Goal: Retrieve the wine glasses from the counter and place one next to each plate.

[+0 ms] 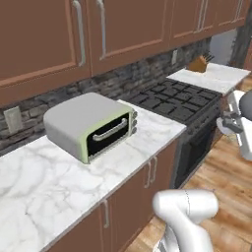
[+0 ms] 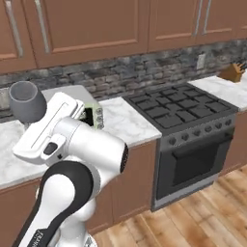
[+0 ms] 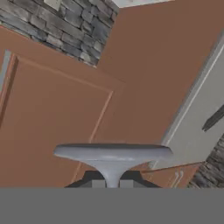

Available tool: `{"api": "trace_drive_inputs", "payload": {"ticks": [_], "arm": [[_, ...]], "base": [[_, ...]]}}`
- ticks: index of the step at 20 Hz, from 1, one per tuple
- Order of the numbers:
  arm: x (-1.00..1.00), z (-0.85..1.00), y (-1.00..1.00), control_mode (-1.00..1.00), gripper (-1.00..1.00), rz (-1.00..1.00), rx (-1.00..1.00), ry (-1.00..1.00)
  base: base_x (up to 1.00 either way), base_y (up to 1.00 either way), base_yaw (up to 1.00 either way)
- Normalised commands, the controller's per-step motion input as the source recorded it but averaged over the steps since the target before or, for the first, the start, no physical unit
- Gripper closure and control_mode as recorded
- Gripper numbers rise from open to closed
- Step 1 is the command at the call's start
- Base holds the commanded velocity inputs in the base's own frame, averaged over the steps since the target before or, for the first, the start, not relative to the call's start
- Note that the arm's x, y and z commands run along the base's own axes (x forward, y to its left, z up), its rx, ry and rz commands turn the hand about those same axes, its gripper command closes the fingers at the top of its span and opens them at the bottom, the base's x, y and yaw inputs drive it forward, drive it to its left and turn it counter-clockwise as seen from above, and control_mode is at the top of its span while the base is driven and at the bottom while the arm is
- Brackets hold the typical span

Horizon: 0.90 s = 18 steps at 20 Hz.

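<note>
You've got a wine glass [image 2: 27, 102] up in the air, fingers [image 3: 113, 183] pinched shut on its stem just above the flat round foot [image 3: 113, 153]. In the right base view its bowl sits at far left, above the arm, held in front of the bench [image 1: 59, 182], well short of the toaster oven [image 1: 91, 125]. Hand view looks at brown cabinet doors [image 3: 57, 122] close ahead w/ a strip of stone backsplash [image 3: 65, 26] at top. Bench front edge runs diagonally; wood floor [image 2: 193, 217] beyond it is open. To the right the bench butts against the black stove [image 2: 181, 108]. Past the stove, another marble stretch w/ a knife block [image 1: 198, 64]. Upper cabinets [image 2: 91, 24] hang low over the bench.
</note>
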Motion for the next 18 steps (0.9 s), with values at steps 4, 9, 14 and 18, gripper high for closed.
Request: {"api": "trace_drive_inputs", "payload": {"ticks": [4, 9, 14, 18], "arm": [[0.00, 0.00, 0.00, 1.00, 1.00, 0.00, 0.00, 0.00], [0.00, 0.00, 0.00, 1.00, 1.00, 0.00, 0.00, 0.00], [0.00, 0.00, 0.00, 1.00, 1.00, 0.00, 0.00, 0.00], [0.00, 0.00, 0.00, 1.00, 1.00, 0.00, 0.00, 0.00]], "base": [[0.00, -0.47, -0.84], [0.00, -0.59, -0.79], [-0.08, -0.64, -0.75], [-0.07, -0.62, -0.75]]}}
